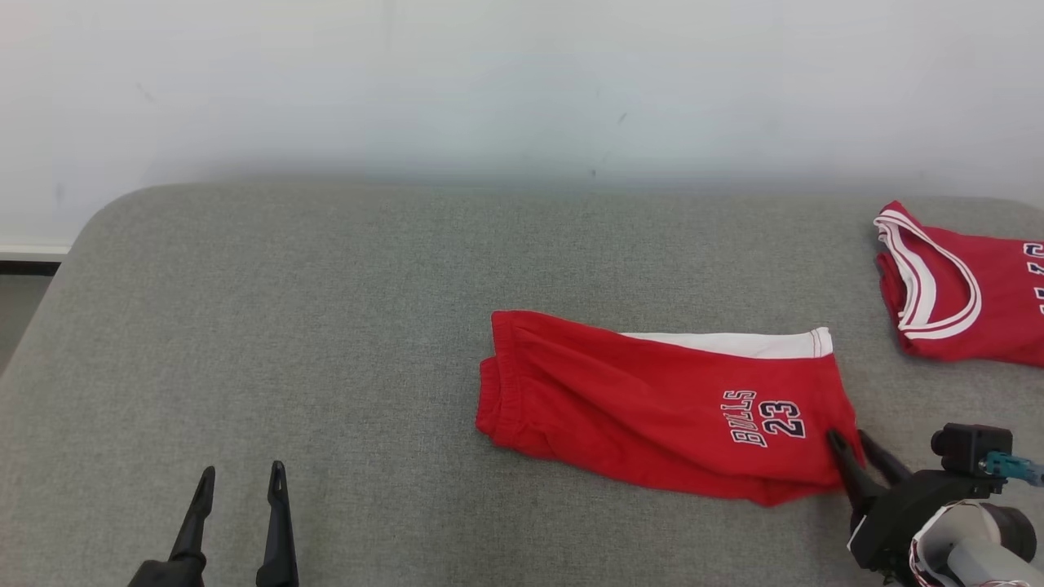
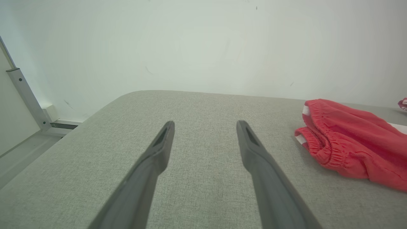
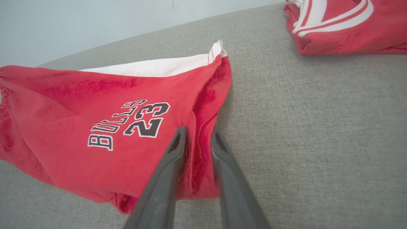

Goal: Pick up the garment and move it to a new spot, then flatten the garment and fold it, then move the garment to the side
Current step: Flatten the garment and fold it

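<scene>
Shorts [image 1: 652, 399], red with a white stripe and a printed number, lie folded on the grey padded counter [image 1: 326, 326], toward 4 o'clock from the middle of the head view; the waistband points to 9 o'clock and the leg hems to 3 o'clock; a red jersey [image 1: 971, 302] sits well apart at 3 o'clock. The right gripper [image 1: 848, 438] reaches in from 5 o'clock to the hem corner; its jaws stand narrow, astride a raised ridge of the red cloth, one finger on the printed face and one at the outer edge; whether they pinch the cloth or merely flank it I cannot tell. That corner looks a sensible hold, since a grip there would take all the layers at once and let the hem end shift without opening. The left gripper [image 1: 243, 470] hovers at 7 o'clock, jaws wide and empty, well clear of the shorts, probably so as not to disturb the fold. Folding looks unfinished; adjusting the hem end seems the step in hand.
</scene>
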